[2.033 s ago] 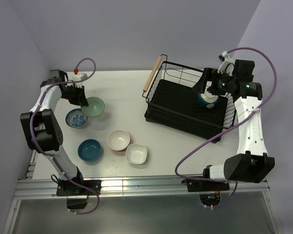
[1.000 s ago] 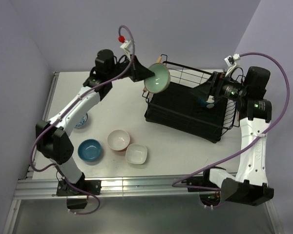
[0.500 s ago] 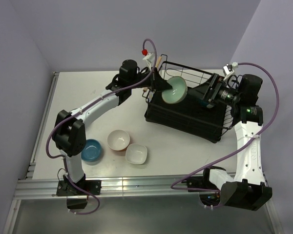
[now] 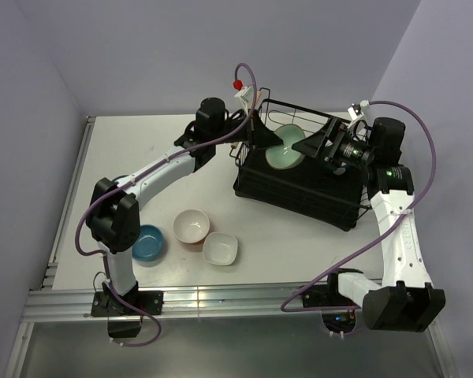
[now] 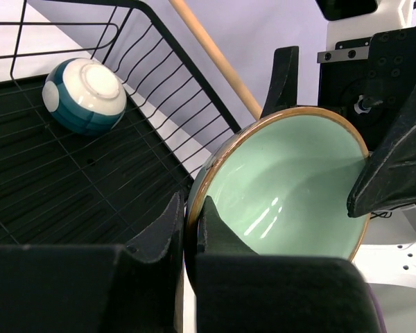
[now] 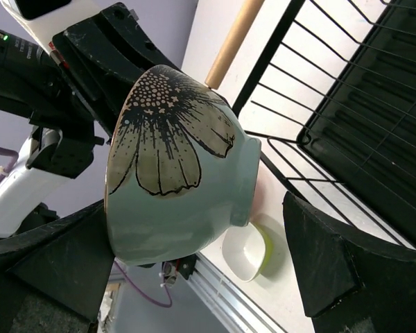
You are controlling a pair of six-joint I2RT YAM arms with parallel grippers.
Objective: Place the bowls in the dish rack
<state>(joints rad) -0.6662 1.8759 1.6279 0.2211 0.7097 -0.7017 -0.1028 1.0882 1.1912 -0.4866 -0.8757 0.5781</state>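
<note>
Your left gripper [image 5: 192, 216] is closed tight on the rim of the mint green bowl [image 5: 291, 187]. It holds this bowl tilted on its side in the air, above the far left part of the dish rack [image 4: 293, 194], and the bowl touches no wire. Your right gripper [image 4: 307, 145] is opened fully and holds nothing. Its two fingers stand on either side of the same bowl, but I cannot tell if they touch it. The blue-and-white bowl [image 5: 83, 87] lies upside down on the rack floor, apart from the mint one. On the table [image 4: 142, 150], near and left of the rack, wait the blue bowl [image 4: 147, 242], the white-and-orange bowl [image 4: 191, 226] and the squarish white bowl [image 4: 221, 249]. I judge the step in hand is placing the mint bowl, maybe with a handover between the arms. Next you should either close the right gripper on it before the left one releases, or draw the right away and lower the bowl into the rack. Do not release it while nothing supports it.
</note>
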